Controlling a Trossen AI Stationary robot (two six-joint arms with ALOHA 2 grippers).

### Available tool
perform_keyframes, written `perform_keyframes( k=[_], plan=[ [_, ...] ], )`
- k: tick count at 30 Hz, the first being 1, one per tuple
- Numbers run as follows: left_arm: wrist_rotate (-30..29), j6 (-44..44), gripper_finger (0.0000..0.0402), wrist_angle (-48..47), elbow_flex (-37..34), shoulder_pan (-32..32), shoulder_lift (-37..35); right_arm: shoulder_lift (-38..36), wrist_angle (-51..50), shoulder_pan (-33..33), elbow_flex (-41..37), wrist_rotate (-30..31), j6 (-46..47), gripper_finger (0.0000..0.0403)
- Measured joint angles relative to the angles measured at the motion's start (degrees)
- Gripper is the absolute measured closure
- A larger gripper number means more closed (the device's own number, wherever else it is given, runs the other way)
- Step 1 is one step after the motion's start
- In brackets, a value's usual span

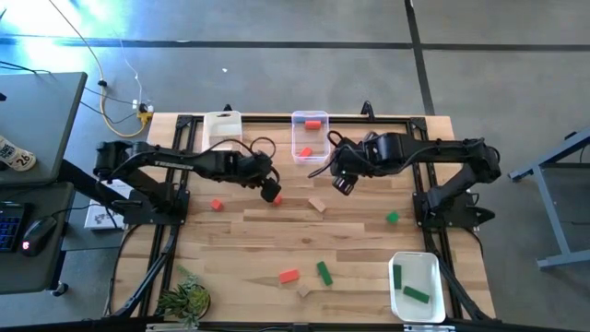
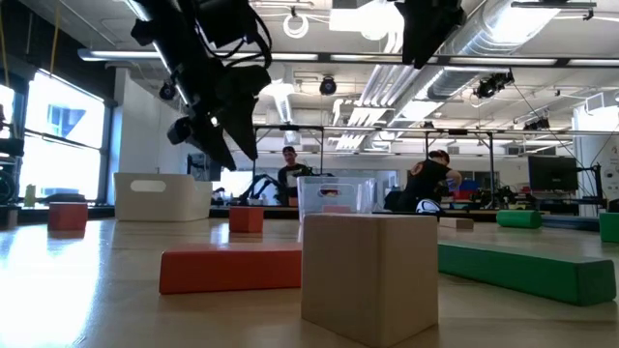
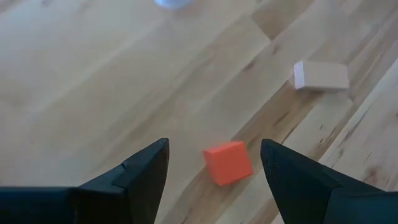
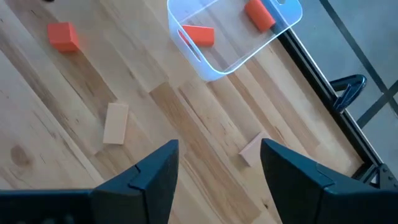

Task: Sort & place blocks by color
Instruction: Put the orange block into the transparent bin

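My left gripper [image 1: 269, 192] is open and hovers above a red cube [image 3: 227, 163] that lies flat on the table. In the left wrist view the cube shows between the two fingertips, untouched. My right gripper [image 1: 343, 183] is open and empty, above the table just in front of the clear bin [image 1: 311, 136], which holds two red blocks [image 4: 199, 34]. A pale wood block [image 1: 317, 205] lies between the two grippers. Another red cube [image 1: 217, 205] lies left of the left gripper, and a second wood block [image 4: 252, 149] lies under the right gripper.
A white bin [image 1: 222, 129] stands at the far edge left of the clear bin. A white bin [image 1: 415, 288] with green blocks stands at the near right. A green cube [image 1: 392, 218], a red bar [image 1: 289, 275], a green bar [image 1: 324, 271] and a wood cube [image 1: 303, 290] lie nearer. A plant [image 1: 184, 300] stands at the near left.
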Motion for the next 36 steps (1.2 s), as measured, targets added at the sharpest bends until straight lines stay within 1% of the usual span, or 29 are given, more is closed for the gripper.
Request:
perform_keyframes(
  k=[7, 14, 22, 28, 33, 36],
  plan=[
    [-0.17, -2.8, 0.016, 3.65, 0.0, -2.88, 4.26, 0.0, 0.21, -2.03, 0.01, -1.6, -2.1, 0.019],
    [-2.51, -5.89, 0.0161, 5.05, 0.0, -4.91, 7.78, 0.0, 0.24, -2.6, 0.01, -1.72, -2.4, 0.019],
    [-2.95, -6.51, 0.0161, 6.36, 0.0, -6.09, 12.52, 0.0, 0.31, -2.58, 0.01, -1.72, -3.44, 0.019],
    [-4.52, -6.52, 0.0161, 6.85, 0.01, -6.36, 16.11, 0.0, 0.46, -2.57, 0.01, -1.72, -3.55, 0.019],
    [-7.06, -5.07, 0.0161, 7.6, 0.11, -6.47, 17.49, 0.0, 0.99, -2.57, 0.01, -1.95, -3.62, 0.019],
    [-8.02, -3.93, 0.0167, 7.87, 0.11, -6.47, 17.59, 0.0, 2.26, -2.57, 0.01, -3.65, -3.46, 0.019]
  ],
)
